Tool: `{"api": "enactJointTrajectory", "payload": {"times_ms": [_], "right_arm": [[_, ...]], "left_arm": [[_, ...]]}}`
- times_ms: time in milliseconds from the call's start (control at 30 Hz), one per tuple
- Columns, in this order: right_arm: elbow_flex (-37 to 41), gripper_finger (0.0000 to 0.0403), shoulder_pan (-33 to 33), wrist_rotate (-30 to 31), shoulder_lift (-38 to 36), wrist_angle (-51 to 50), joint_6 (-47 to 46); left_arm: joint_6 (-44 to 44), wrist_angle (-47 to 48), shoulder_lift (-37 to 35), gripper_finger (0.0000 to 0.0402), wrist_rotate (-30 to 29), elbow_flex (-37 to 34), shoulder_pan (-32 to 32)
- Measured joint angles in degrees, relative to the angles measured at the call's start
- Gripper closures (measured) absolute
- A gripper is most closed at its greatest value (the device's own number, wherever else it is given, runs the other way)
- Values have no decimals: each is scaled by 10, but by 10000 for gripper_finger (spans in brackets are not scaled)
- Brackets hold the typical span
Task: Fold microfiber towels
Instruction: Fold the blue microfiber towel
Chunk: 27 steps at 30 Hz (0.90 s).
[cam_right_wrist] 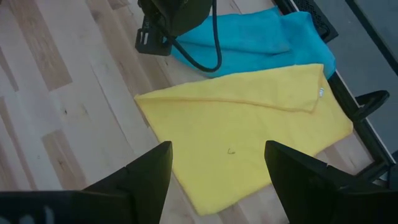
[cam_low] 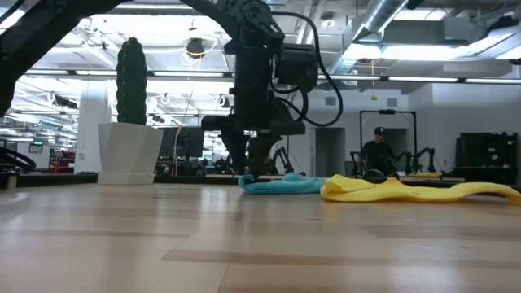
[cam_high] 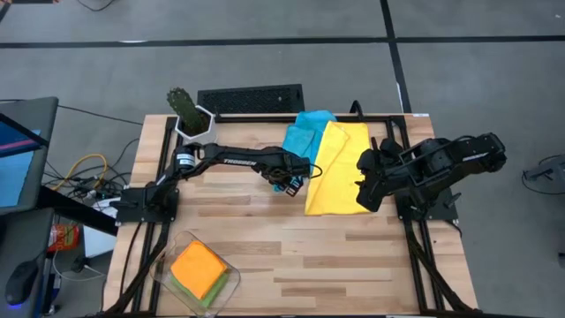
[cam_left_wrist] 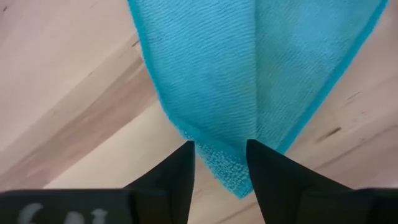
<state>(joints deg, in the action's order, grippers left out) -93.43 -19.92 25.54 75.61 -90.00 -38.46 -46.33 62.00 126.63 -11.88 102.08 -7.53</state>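
Teal microfiber fills my left wrist view: the light blue towel point(cam_left_wrist: 261, 81) hangs its corner down between my two dark fingers point(cam_left_wrist: 177, 177), which stand apart on either side of that corner, not yet pressed onto it. I judge the step in hand to be pinching this corner so the fold can begin. To do it well, I keep the corner centred in the gap, gather both layers of cloth, and lift only after the pinch is firm, so the corner does not slip out.

In the high view my left gripper point(cam_high: 291, 181) sits just left of centre, at the lower left end of the light blue towel. That towel runs diagonally from there toward the upper centre of the frame, its long axis sloping up and to the right, its far end near the table's back edge.

Touching it on the right lies the yellow towel point(cam_high: 335, 168), long axis nearly vertical in the frame and leaning right at the top.

Farther right, my right gripper point(cam_high: 366, 190) waits at the yellow towel's right edge, fingers spread wide and holding nothing.

The orange towel point(cam_high: 199, 265) lies folded on the green towel point(cam_high: 207, 291) at lower left, inside the clear bin point(cam_high: 231, 276).
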Motion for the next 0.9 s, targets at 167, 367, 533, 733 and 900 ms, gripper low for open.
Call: {"api": "enactJointTrajectory", "payload": {"times_ms": [167, 367, 533, 733, 900], "right_arm": [[0, 123, -3, -1, 0, 0, 0], [0, 123, -25, 0, 0, 0, 1], [0, 123, -33, 1, 0, 0, 1], [0, 123, -32, 27, 0, 10, 10], [0, 123, -14, 60, 0, 50, 67]], "left_arm": [[0, -4, 0, 299, 2, -14, 0], [1, -14, 1, 351, 30, -41, 0], [5, -1, 1, 395, 24, -35, -3], [11, 57, -2, 401, 13, -5, -2], [11, 89, -27, 401, 1, -1, 12]]}}
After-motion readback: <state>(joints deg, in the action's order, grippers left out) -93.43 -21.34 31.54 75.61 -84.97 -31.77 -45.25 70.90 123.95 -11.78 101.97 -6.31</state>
